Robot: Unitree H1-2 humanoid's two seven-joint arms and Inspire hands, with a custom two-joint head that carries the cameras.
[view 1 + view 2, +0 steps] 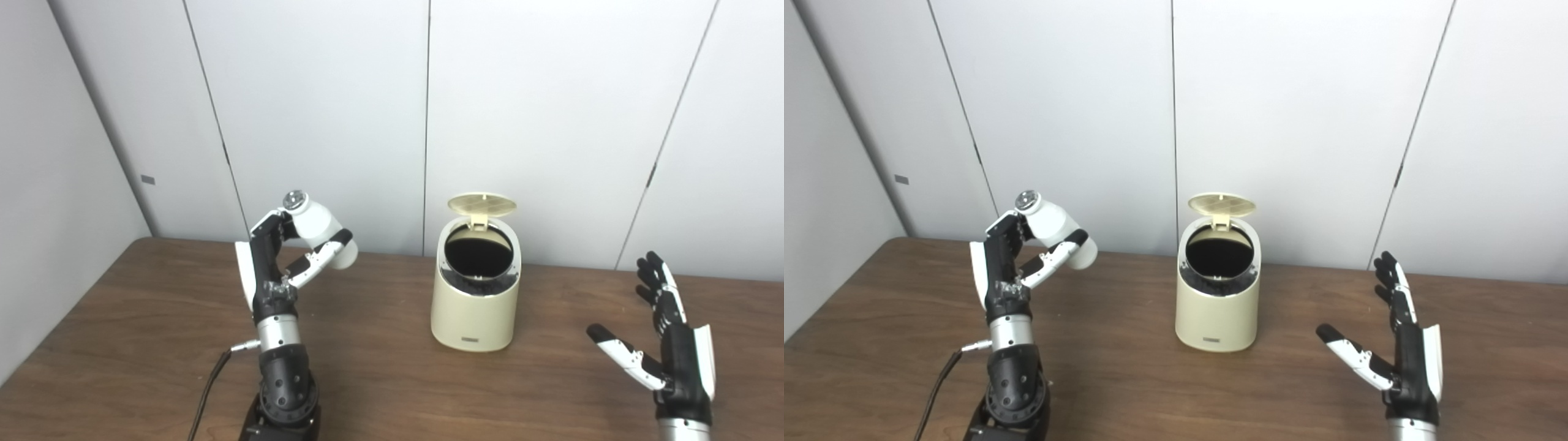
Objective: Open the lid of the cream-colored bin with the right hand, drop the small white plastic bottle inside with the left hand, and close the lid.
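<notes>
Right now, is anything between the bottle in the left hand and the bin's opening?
Nothing visible. The lid stands up at the back, the bin mouth is uncovered, and the table between the bottle in the left hand and the bin is bare.

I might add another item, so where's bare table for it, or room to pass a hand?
Bare wooden table lies between the cream-colored bin and the left hand, and between bin and open right hand. Nowhere crowded; the left hand holds the small white plastic bottle aloft.
</notes>
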